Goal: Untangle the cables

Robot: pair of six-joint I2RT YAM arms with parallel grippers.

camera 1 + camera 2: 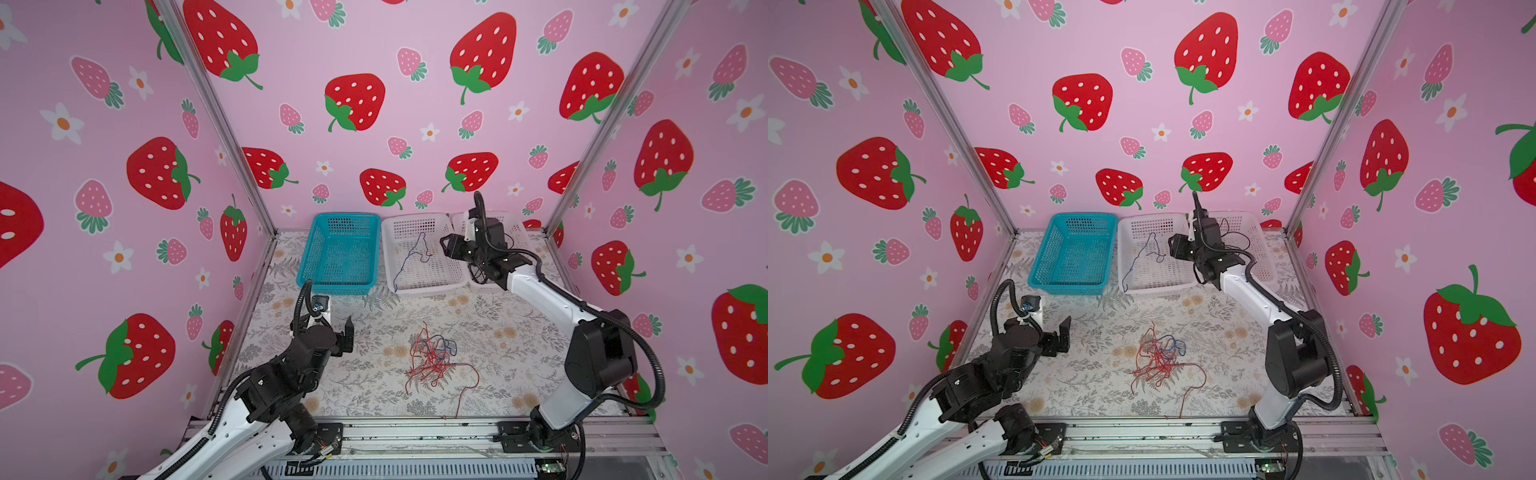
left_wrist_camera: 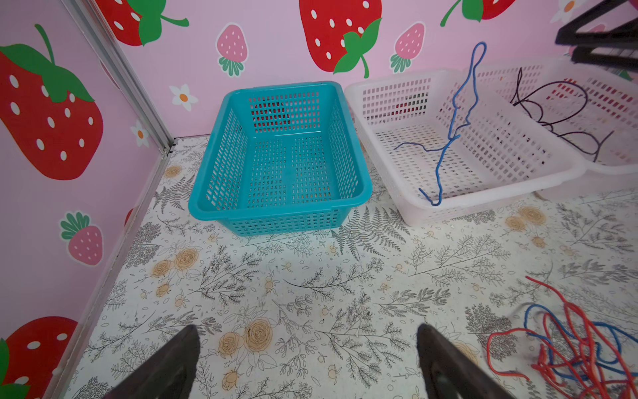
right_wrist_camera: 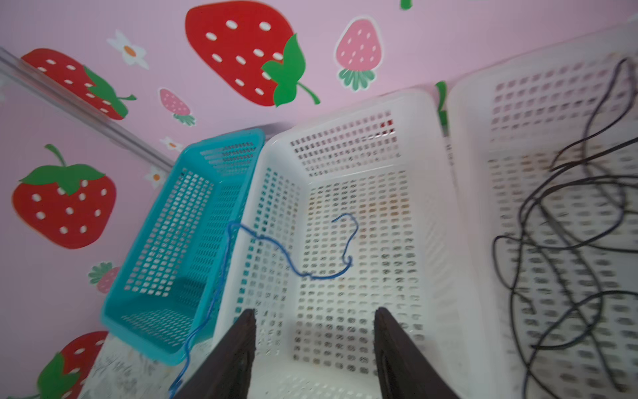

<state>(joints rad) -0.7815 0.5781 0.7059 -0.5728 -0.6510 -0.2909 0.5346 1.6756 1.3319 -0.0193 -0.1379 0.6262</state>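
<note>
we see the red-and-blue tangle mid-worktop, one blue cable draped in the middle white basket (black cables lie next door). left jaws gape wide, empty; right jaws stand apart over that basket.

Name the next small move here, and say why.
Probably pull the right gripper back from the white basket toward the red-and-blue tangle: the gripper's jaws stand open and empty, the blue cable already lies in that basket, and the tangle is unsorted.
</note>
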